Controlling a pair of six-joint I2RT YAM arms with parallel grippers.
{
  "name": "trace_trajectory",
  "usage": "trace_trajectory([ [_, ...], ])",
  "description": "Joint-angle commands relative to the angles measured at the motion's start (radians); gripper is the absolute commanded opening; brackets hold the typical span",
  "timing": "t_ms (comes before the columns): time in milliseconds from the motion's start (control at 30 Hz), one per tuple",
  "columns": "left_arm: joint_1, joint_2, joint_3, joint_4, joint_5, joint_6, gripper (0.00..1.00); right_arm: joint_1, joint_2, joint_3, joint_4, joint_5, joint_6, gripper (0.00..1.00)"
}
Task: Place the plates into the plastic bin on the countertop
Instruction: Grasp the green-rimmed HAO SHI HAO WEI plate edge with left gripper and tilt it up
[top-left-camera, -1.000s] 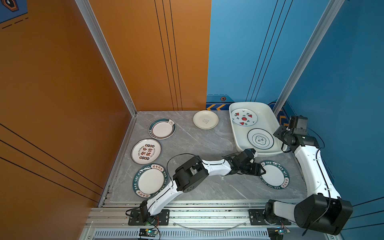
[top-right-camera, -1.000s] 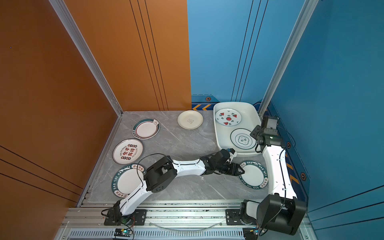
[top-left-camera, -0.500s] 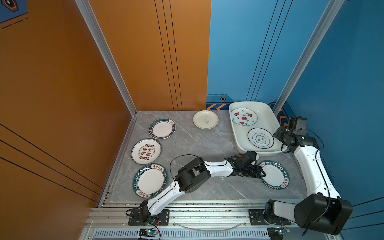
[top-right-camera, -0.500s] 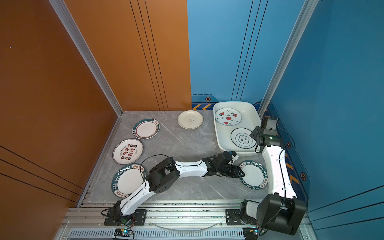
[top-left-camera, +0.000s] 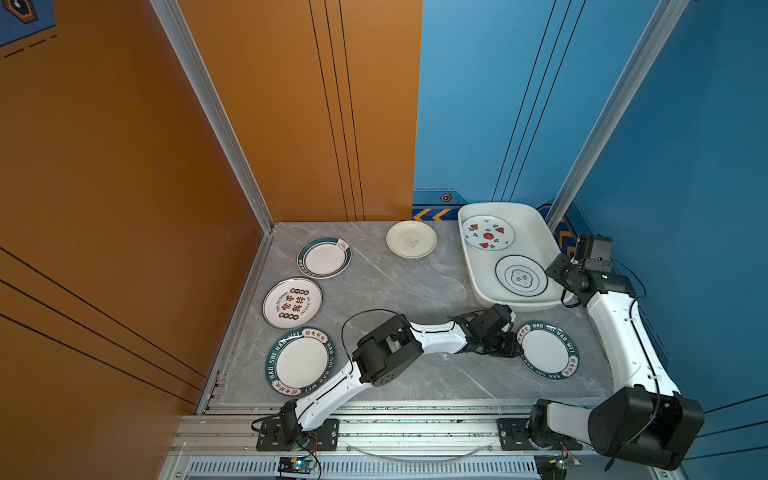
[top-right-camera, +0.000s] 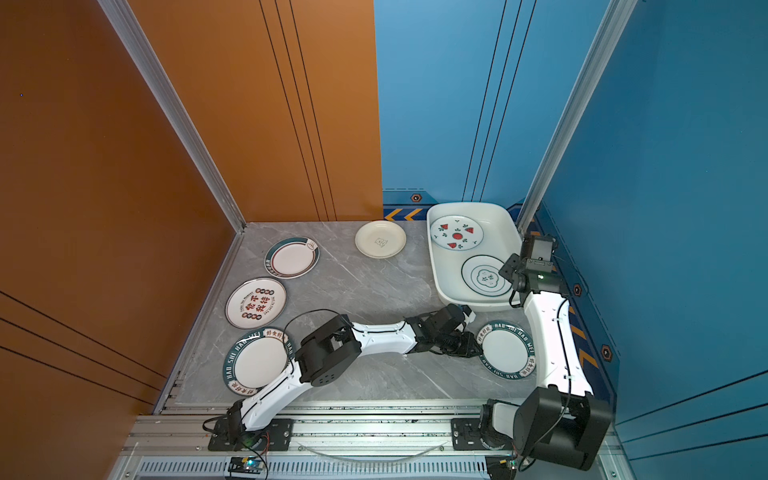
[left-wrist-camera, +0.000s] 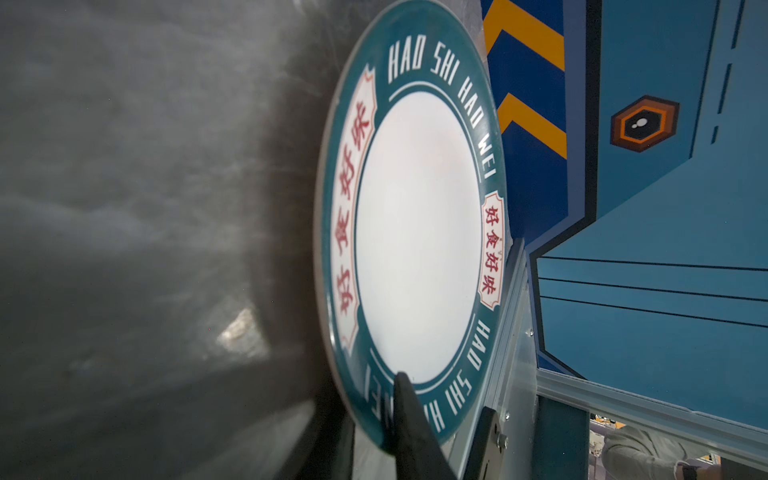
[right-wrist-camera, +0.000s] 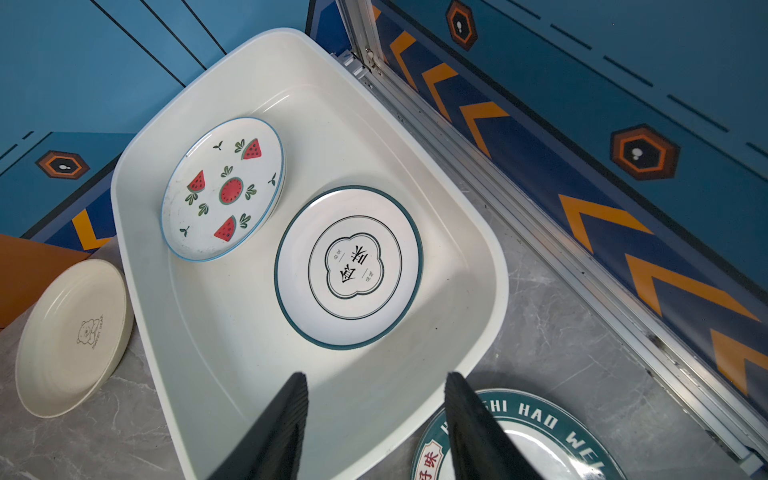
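A green-rimmed plate (top-left-camera: 544, 349) (top-right-camera: 507, 349) (left-wrist-camera: 415, 232) lettered HAO SHI HAO WEI lies on the grey countertop (top-left-camera: 415, 286), in front of the plastic bin (top-left-camera: 532, 232) (top-right-camera: 498, 224) (right-wrist-camera: 232, 340). My left gripper (top-left-camera: 515, 347) (top-right-camera: 478, 351) (left-wrist-camera: 374, 399) reaches across and is shut on that plate's left rim, one finger above and one below. The bin holds a watermelon plate (top-left-camera: 488, 232) (right-wrist-camera: 224, 189) and a thin-rimmed plate (top-left-camera: 520, 275) (right-wrist-camera: 349, 266). My right gripper (top-left-camera: 559, 270) (top-right-camera: 509, 270) (right-wrist-camera: 376, 378) hangs open and empty over the bin's near right corner.
More plates lie on the countertop: a cream one (top-left-camera: 411, 239) (right-wrist-camera: 70, 336) left of the bin, a green-rimmed one (top-left-camera: 324, 257), a red-character one (top-left-camera: 292, 302) and a large green-rimmed one (top-left-camera: 300, 361) along the left side. Walls close three sides; a metal rail (top-left-camera: 374, 428) runs along the front.
My left gripper has moved down onto the front-right plate's rim and closed on it. The right arm has stayed where it was.
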Motion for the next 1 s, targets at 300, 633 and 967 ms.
trace_trajectory([
  [300, 0.007, 0.009, -0.034, -0.066, -0.017, 0.016, 0.00, -0.002, -0.031, -0.015, 0.004, -0.015, 0.005, 0.56],
  [633, 0.023, -0.124, -0.233, 0.010, -0.028, 0.004, 0.00, -0.002, -0.035, -0.015, -0.002, -0.019, -0.006, 0.55],
  [967, 0.053, -0.324, -0.462, 0.049, -0.063, 0.050, 0.00, 0.009, -0.021, -0.014, 0.012, -0.066, -0.008, 0.55],
])
